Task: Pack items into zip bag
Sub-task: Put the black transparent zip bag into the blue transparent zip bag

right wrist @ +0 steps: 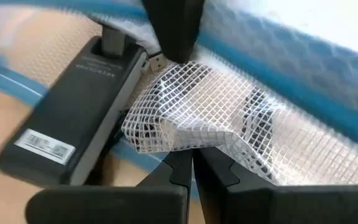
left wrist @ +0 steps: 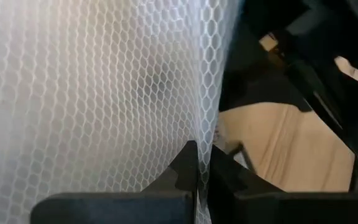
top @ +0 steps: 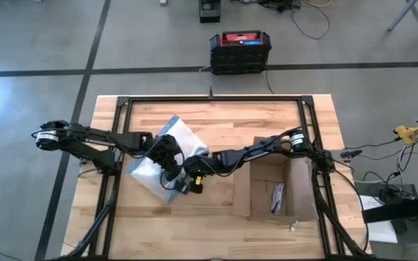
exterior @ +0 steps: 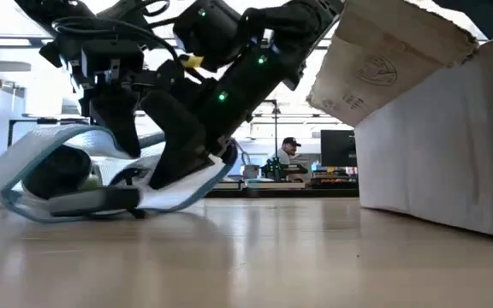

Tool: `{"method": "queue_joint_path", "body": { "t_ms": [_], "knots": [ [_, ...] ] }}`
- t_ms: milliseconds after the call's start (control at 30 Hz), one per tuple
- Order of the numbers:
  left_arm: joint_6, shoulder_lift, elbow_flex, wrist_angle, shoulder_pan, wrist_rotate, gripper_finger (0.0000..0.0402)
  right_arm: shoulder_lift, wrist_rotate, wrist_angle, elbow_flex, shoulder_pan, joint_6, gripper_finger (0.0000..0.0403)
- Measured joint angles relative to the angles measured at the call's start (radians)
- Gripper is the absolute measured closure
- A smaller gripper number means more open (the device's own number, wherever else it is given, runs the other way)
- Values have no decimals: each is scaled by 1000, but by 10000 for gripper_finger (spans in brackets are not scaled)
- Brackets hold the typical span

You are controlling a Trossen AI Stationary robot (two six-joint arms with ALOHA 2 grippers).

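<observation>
Our left pincer (top: 164, 154) and right pincer (top: 189, 181) both pinch the zip bag (top: 173, 138), left of center. We should hold its mouth wide and steady.

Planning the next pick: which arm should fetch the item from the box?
Probably right. The cardboard box sits on its side of the table. Both claws, left claw and right claw, are shut on the zip bag; right must release first.

Left gripper (top: 167, 154) over wooden table's (top: 223, 119) left-centre, fingers (left wrist: 188, 168) pressed together. Right arm reaches leftward across table; right gripper (top: 192, 181) low beside left, fingers (right wrist: 185, 163) closed.
</observation>
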Motion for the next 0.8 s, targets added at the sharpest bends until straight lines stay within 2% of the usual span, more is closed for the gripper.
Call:
{"method": "queue_joint_path", "body": {
  "t_ms": [233,467,533,667,800],
  "knots": [
    [-20,7,-7,-10,-3,-102,401,-11,-121,-63,1,-5,-3,403],
    [-36,7,-9,-5,-3,-112,401,-43,-327,-128,39,-8,-25,393],
    [-46,7,-8,-3,-3,-114,401,-41,-335,-139,39,-8,-24,374],
    [-83,1,7,-5,-2,-115,401,-67,-342,-145,41,-3,17,309],
    [-104,-6,29,-16,8,-115,401,-154,-355,-254,64,20,-59,245]
  ]
}}
